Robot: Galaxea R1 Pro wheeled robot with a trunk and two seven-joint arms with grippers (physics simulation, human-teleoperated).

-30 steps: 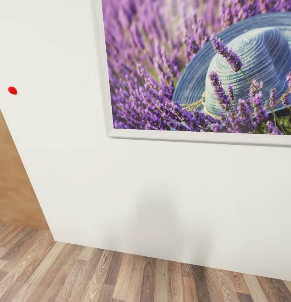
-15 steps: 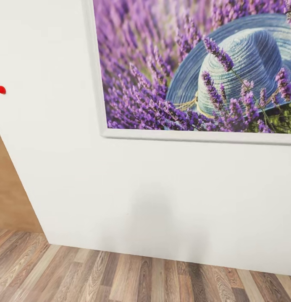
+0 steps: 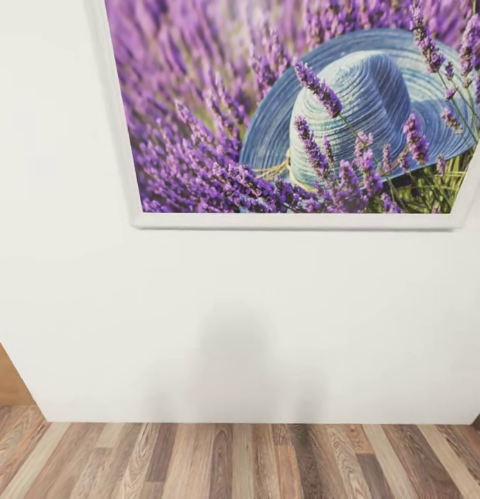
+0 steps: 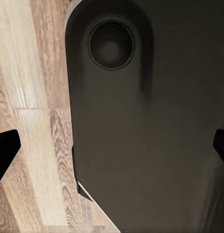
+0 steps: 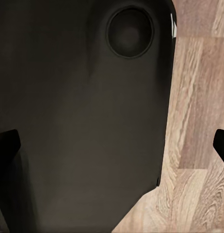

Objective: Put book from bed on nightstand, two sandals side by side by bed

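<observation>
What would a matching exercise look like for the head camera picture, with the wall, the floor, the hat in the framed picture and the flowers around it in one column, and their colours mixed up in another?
Things:
1. wall
2. floor
3. hat in the framed picture
4. flowers around the hat

Colours:
A. purple
B. brown and grey wood planks
C. plain white
D. blue, woven

Pairs: 1-C, 2-B, 3-D, 4-A
</observation>
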